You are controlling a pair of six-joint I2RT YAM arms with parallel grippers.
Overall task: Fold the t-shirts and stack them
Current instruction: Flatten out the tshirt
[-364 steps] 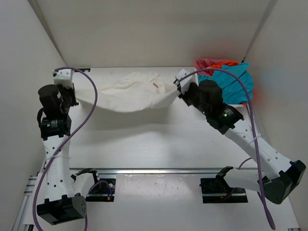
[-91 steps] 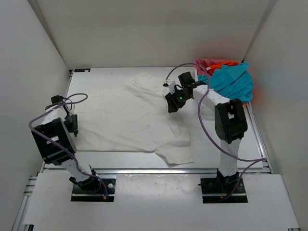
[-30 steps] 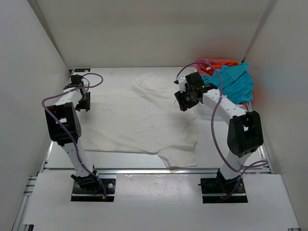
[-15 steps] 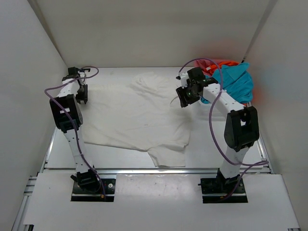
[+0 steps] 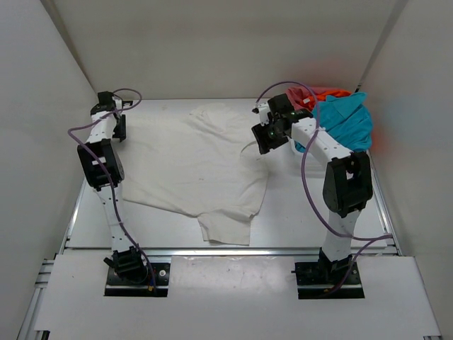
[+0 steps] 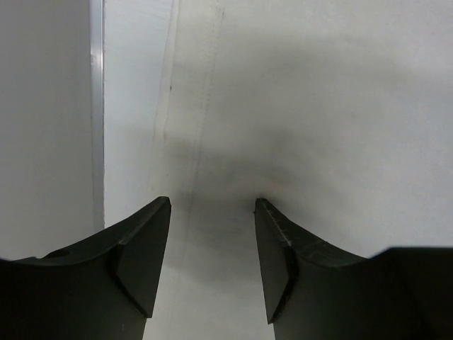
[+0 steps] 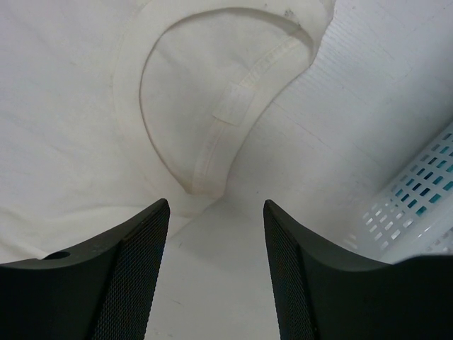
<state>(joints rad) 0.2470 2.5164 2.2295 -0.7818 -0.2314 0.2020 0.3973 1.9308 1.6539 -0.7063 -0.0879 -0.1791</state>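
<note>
One white t-shirt (image 5: 191, 170) is seen from above spread unfolded on the desk (image 5: 304, 205), with three coloured t-shirts (image 5: 340, 117) heaped far right, so nothing is judged folded or stacked yet; the left hand (image 6: 212, 202) is shown open and empty by its wrist view, and the right hand (image 7: 216, 202) is shown open over the collar (image 7: 212, 134)

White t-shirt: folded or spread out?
Spread, not folded: the white t-shirt lies flat on the table, one sleeve sticking out toward the arm bases, collar showing.

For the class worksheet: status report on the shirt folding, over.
Left end effector open, right end effector open. White t-shirt spread out, unfolded. Nothing on top.
</note>
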